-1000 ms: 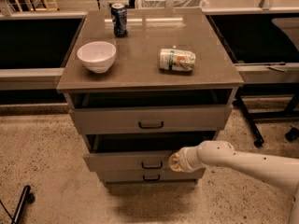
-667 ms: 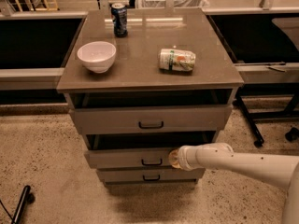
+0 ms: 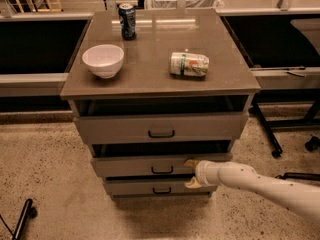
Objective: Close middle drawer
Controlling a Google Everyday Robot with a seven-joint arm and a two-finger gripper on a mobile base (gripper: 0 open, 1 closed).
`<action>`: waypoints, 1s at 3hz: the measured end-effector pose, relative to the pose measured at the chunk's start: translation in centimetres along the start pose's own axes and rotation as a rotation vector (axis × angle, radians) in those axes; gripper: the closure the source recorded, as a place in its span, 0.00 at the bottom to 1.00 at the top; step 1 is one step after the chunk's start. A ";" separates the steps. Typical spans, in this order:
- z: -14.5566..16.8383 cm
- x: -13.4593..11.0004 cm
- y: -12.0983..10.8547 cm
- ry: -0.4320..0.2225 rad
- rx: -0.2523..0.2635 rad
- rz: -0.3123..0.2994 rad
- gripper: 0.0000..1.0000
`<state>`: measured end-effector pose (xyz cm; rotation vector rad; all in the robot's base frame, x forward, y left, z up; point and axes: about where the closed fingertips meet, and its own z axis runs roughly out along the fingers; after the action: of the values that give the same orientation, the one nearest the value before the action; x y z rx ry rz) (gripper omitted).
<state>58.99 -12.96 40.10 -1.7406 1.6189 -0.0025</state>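
The middle drawer (image 3: 130,166) is a grey-brown low front panel with a small dark pull (image 3: 162,170). It stands out a little from the cabinet, with a dark gap above it. My gripper (image 3: 191,173) is at the right part of that panel, just right of the pull. Its two tan fingers (image 3: 190,162) are spread apart, one above the other, and rest against the drawer front. Nothing is held. My white arm (image 3: 260,184) reaches in from the lower right.
The taller top drawer (image 3: 210,126) is also slightly open; the lowest drawer (image 3: 130,187) sits under the middle one. On the cabinet top (image 3: 150,79) are a white bowl (image 3: 103,60), an upright dark can (image 3: 127,21) and a can lying on its side (image 3: 188,64). Wheeled stand legs (image 3: 274,144) are at right.
The middle drawer has slid further into the cabinet, and my gripper has followed it inward against the front panel.
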 end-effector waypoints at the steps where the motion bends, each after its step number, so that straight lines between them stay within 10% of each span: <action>1: 0.0 1.1 0.0 -0.087 0.031 0.088 0.00; 3: -0.9 1.0 1.3 -0.087 0.031 0.088 0.00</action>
<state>57.69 -14.13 39.63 -1.6221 1.6221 0.0885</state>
